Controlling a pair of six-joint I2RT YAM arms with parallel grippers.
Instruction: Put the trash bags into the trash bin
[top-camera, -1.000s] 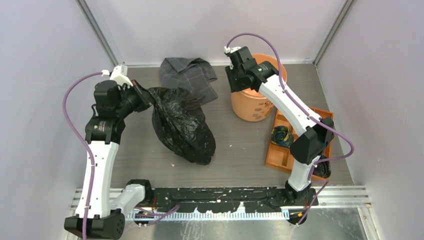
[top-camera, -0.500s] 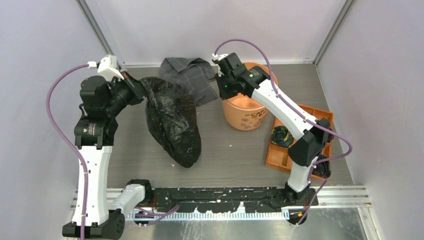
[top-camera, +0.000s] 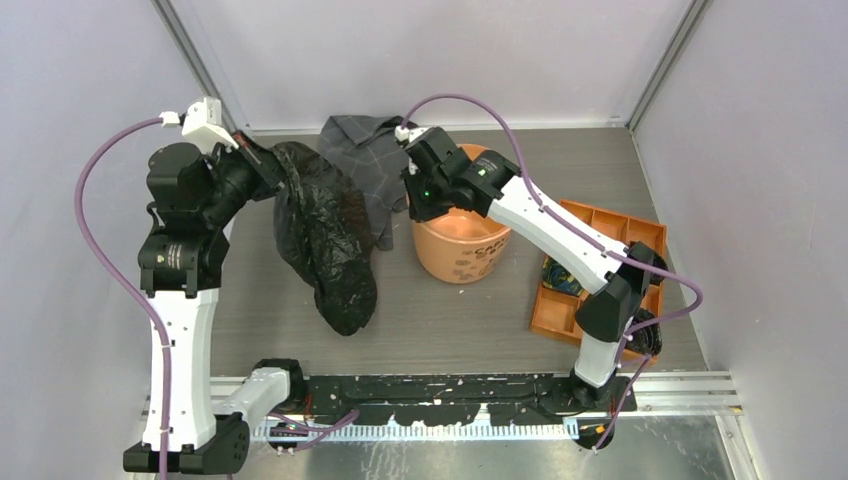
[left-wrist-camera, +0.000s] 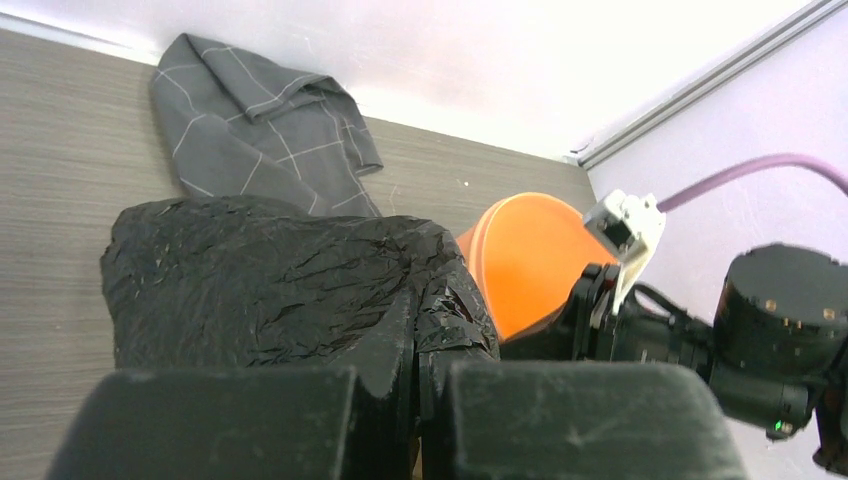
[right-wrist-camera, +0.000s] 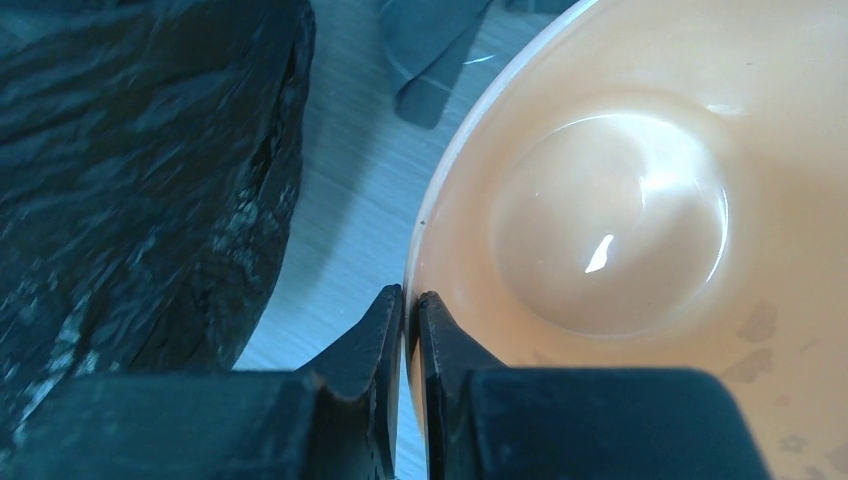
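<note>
Trash bin (top-camera: 462, 245) shifted left across grey wood-grain counter (top-camera: 470, 310), rim pinched in right hand (right-wrist-camera: 410, 298), left hand (top-camera: 268, 165) clamped on black trash bag (top-camera: 325, 235) draped to counter left of bin, checked cloth (top-camera: 362, 150) far, lilac walls (top-camera: 430, 60).

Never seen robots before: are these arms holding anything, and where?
The left jaws pinch a bunched edge of the wrinkly glossy black plastic bag; the right jaws clamp the rim of the round orange plastic bucket.
</note>
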